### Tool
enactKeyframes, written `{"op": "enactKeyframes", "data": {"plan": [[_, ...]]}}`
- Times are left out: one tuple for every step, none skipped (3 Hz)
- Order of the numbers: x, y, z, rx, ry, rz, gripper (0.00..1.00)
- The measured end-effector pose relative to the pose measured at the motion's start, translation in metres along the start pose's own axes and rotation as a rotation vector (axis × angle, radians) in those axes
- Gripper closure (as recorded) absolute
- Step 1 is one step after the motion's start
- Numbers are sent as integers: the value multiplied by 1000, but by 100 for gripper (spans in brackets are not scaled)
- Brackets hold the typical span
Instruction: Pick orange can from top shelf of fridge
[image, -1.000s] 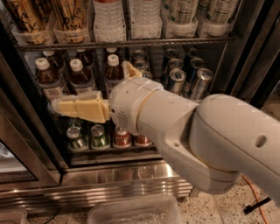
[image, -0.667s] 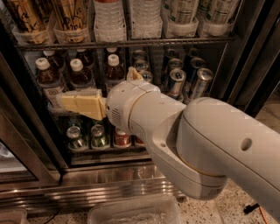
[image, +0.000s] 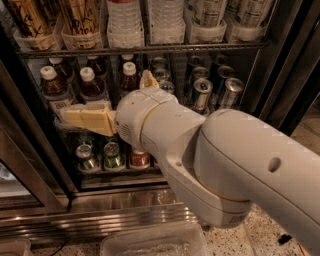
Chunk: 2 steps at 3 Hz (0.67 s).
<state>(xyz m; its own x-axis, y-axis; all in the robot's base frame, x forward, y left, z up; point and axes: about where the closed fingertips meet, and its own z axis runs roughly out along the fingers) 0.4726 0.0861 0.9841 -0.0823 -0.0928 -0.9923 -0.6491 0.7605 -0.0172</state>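
Two tall golden-orange cans (image: 80, 19) with dark scrawled lettering stand in clear trays at the left end of the top shelf (image: 150, 50), a dark wire rack; their lids are cut off by the picture's top edge. My gripper (image: 70, 119), cream-coloured, points left in front of the rack of brown bottles, one level below the orange cans and a little to their right. It holds nothing that I can see. My big white arm (image: 225, 165) fills the right and middle of the view and hides part of the fridge (image: 30, 135).
Clear water bottles (image: 125, 22) and pale cans (image: 207, 15) share the top shelf. Brown white-capped bottles (image: 87, 82) and slim silver cans (image: 202, 92) stand below, short cans (image: 114, 155) lower still. The ribbed steel base (image: 100, 215), a clear plastic tub (image: 155, 242) and the right door frame (image: 285, 75) are close.
The gripper has shifted slightly in front of the brown-bottle rack. The arm has swung closer and now covers more of the view.
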Motion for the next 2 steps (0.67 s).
{"op": "enactKeyframes", "data": {"plan": [[-2,15,11,7,11,-69,0],[-9,27,22,-3,-5,-91,0]]}}
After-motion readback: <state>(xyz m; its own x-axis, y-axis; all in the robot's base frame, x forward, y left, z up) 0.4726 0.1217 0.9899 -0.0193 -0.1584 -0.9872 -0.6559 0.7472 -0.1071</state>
